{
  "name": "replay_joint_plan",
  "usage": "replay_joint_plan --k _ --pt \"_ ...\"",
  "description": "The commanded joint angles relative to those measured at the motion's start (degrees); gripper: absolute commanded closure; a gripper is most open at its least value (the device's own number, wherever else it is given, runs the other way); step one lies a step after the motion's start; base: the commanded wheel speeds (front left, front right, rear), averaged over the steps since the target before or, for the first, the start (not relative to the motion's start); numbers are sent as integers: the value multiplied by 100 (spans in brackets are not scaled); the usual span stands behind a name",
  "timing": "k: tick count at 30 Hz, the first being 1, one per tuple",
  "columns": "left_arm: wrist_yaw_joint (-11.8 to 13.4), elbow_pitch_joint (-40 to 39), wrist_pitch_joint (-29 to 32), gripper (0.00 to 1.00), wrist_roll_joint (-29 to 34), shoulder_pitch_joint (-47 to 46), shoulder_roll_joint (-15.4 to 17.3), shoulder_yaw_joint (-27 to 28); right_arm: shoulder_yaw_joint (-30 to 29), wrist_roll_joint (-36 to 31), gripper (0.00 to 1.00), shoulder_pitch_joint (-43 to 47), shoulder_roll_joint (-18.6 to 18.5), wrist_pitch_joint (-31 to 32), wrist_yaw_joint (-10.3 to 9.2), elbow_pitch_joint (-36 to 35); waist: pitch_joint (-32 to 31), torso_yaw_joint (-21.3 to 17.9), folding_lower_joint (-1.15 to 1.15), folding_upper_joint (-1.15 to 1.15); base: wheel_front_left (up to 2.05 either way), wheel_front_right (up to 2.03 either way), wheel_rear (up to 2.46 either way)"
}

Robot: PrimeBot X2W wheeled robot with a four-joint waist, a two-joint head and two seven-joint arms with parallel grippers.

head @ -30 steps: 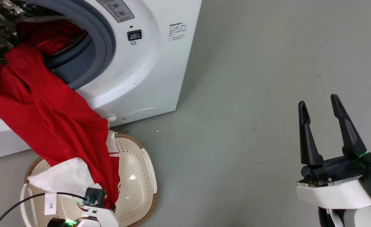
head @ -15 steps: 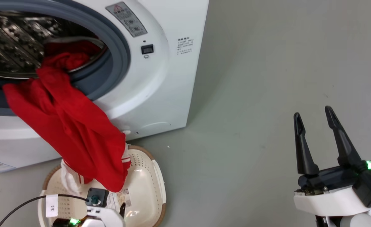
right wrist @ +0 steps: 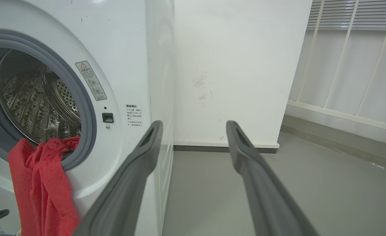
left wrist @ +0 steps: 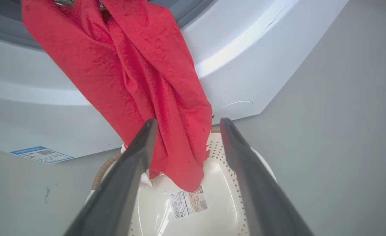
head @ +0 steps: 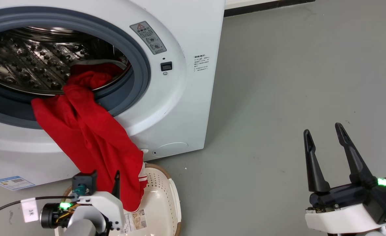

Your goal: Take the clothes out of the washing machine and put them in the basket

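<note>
A long red garment [head: 91, 141] of the clothes hangs out of the washing machine [head: 186, 98] drum, over the grey seal. Its white-striped hem dangles into the cream basket [head: 175, 196] on the floor in front. My left gripper [head: 105, 177] is open just in front of the hem, above the basket. In the left wrist view the garment [left wrist: 140, 82] hangs past the spread left gripper [left wrist: 188, 122], apart from both fingers, over the basket [left wrist: 235, 157]. A bit of white cloth [left wrist: 145, 178] peeks beside it. My right gripper [head: 322, 128] is open and empty over the floor, far right.
The steel drum [head: 32, 65] is open, with more red cloth bunched at its lip. A label sticker [left wrist: 188, 203] lies on the basket bottom. Grey floor [head: 278, 82] stretches to the right of the machine. A white wall [right wrist: 232, 65] and railing stand beyond.
The head camera has tilted up, so the machine sits lower in view. The red garment, pulled taut a second ago, now hangs slack into the basket. My left gripper has risen, fingers open.
</note>
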Motion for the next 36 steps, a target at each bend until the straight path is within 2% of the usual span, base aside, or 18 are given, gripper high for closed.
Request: replay_joint_plan --k 1,9,17,28,36 --pt "36 -83 -12 0 61 84 16 114 3 -8 0 39 1 -13 -2 1 -13 1 0 0 0 0 0" --pt "34 -178 -13 0 165 -131 82 727 64 60 0 -2 2 -13 -2 -33 79 -67 0 0 0 0 0" --pt "39 248 -13 0 143 -627 137 1180 92 135 0 -243 2 -13 -2 -92 518 -231 0 0 0 0 0" --pt "-3 1108 -14 0 228 -1701 416 1408 134 293 0 -689 2 -13 -2 -227 1332 -539 0 0 0 0 0" --pt "-41 1376 -14 0 295 -2304 626 1574 144 386 0 -871 2 -13 -2 -281 1735 -693 0 0 0 0 0"
